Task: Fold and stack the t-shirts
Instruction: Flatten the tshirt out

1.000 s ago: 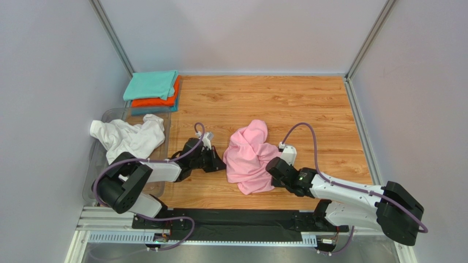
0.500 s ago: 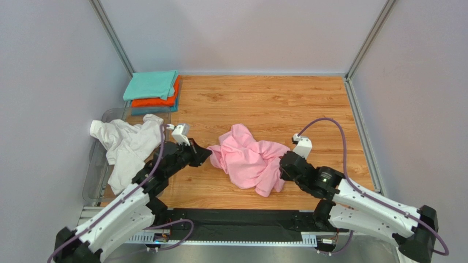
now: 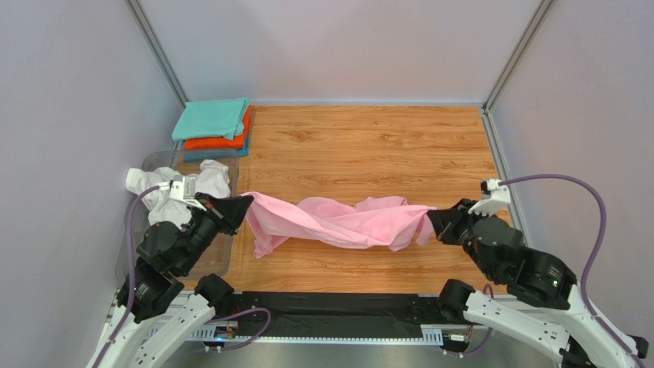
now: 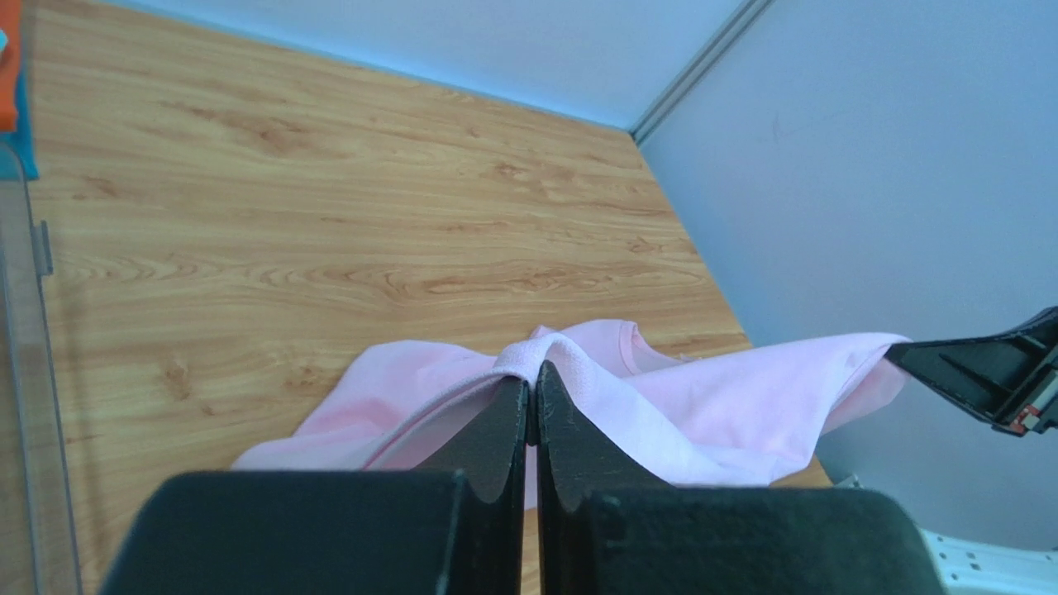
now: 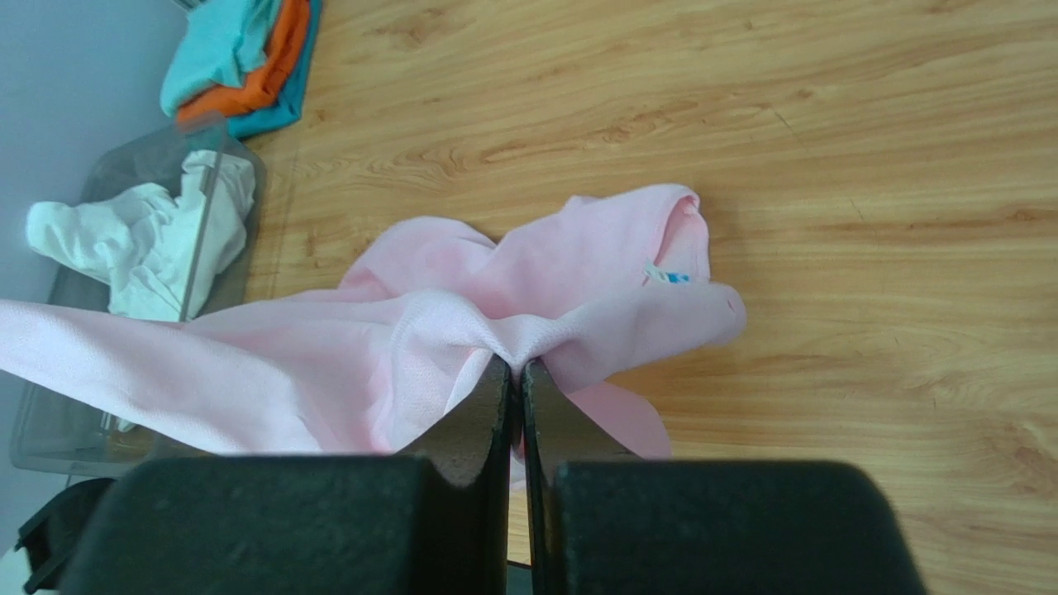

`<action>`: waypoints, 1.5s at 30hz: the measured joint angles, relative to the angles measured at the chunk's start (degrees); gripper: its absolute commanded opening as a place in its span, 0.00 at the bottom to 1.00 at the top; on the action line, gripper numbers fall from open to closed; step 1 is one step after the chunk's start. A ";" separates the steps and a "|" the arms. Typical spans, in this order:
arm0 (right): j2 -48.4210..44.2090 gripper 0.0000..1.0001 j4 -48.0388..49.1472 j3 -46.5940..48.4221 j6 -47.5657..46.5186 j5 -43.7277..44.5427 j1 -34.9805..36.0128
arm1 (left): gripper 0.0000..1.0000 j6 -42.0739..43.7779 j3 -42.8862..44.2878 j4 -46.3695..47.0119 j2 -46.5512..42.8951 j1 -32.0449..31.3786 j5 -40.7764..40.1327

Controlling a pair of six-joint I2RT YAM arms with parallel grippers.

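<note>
We're holding soft light pink cotton tee [image 3: 338, 222] stretched, sagging over wooden desk [image 3: 368, 146]: left hand [image 3: 240, 202] clamping one end, right hand [image 3: 432, 218] clamping other, likely opening it out for folding. Folded teal-orange-blue tee stack [image 3: 213, 126] sitting in far-left corner.

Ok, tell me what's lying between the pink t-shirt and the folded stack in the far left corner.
Nothing visible on the wooden table between the pink t-shirt and the folded stack. The clear bin holding the white t-shirt sits just left of that path.
</note>
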 measured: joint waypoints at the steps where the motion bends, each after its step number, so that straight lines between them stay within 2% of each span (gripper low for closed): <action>1: -0.37 0.00 -0.57 1.07 -0.44 0.11 0.00 | 0.00 0.15 1.55 -0.92 -0.02 0.00 -0.11; 10: 0.55 0.00 -1.14 12.59 -7.04 -0.48 0.00 | 0.00 1.68 14.99 -3.45 5.60 0.00 -0.22; 23: 11.52 0.00 -0.66 34.01 -17.25 -0.90 0.00 | 0.00 5.38 37.03 -5.88 20.04 0.00 -3.26; 30: 14.84 0.00 -0.02 37.24 -21.16 2.97 0.00 | 0.00 7.21 41.94 -7.13 26.80 0.00 -8.92; 34: 19.93 0.00 2.14 36.44 -24.35 10.03 -0.22 | 0.00 7.96 41.99 -6.88 33.99 0.98 -10.43; 36: 23.63 0.00 4.37 35.08 -26.16 11.34 -2.89 | 0.00 8.00 41.81 -6.71 37.88 3.41 -10.10; 41: 37.22 0.00 11.85 33.57 -28.76 -1.90 -26.10 | 0.00 7.26 41.62 -3.78 49.96 13.66 -2.51; 44: 47.71 0.00 14.23 36.37 -30.05 -10.49 -34.51 | 0.00 7.23 46.80 -2.86 60.43 18.27 4.24; 45: 51.67 0.00 13.27 39.74 -30.51 -13.05 -36.35 | 0.00 7.26 51.28 -3.37 64.98 19.06 6.73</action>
